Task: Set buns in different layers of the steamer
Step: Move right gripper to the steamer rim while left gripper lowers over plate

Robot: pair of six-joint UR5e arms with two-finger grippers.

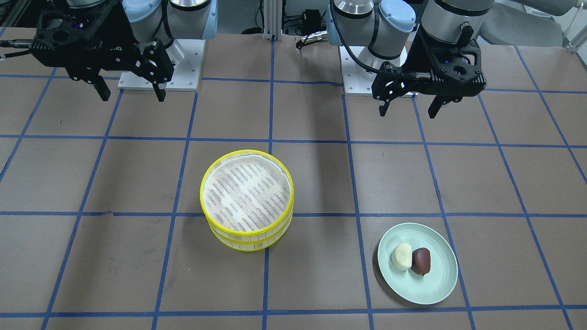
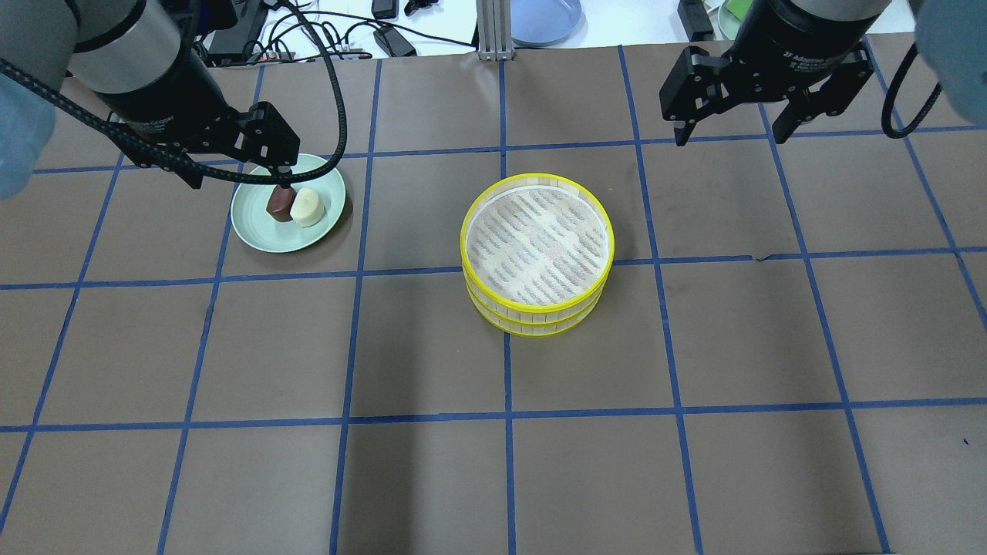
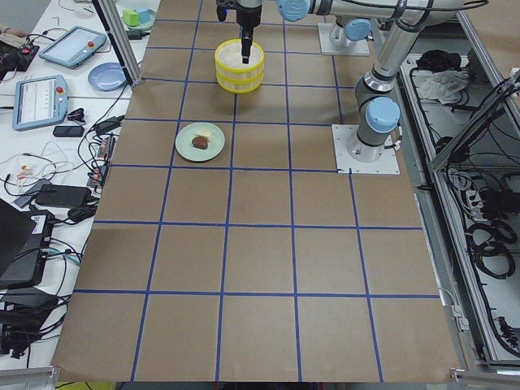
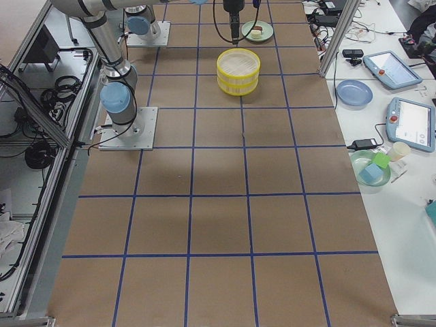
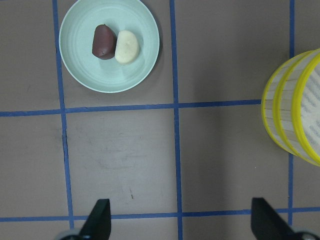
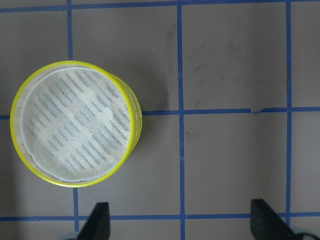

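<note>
The table (image 2: pixel 432 478) is covered in brown sheet that is divided into squares by blue tape lines.

The left tool (image 1: pixel 408 112) is held above the table, on the base side of the plate. It is released: in the left wrist view its fingers are seen wide apart, with only table surface between them. The right tool (image 2: pixel 729 139) is held above the table on the opposite side, likewise released, its fingers spread wide in the right wrist view. Nothing is touched by either tool.

The two steamer trays are stacked near the table centre. The upper tray (image 2: pixel 538 179) is seated squarely on the lower tray (image 2: pixel 532 324), and the yellow rims are aligned. The white liner (image 2: pixel 537 243) of the upper tray is fully exposed.

The pale green plate (image 2: pixel 266 233) is placed on the robot's left, well apart from the stack.

Both buns are located on the plate, side by side and touching. The brown bun (image 2: pixel 279 204) is positioned on the side away from the stack; the white bun (image 2: pixel 306 208) is positioned on the side toward it.
</note>
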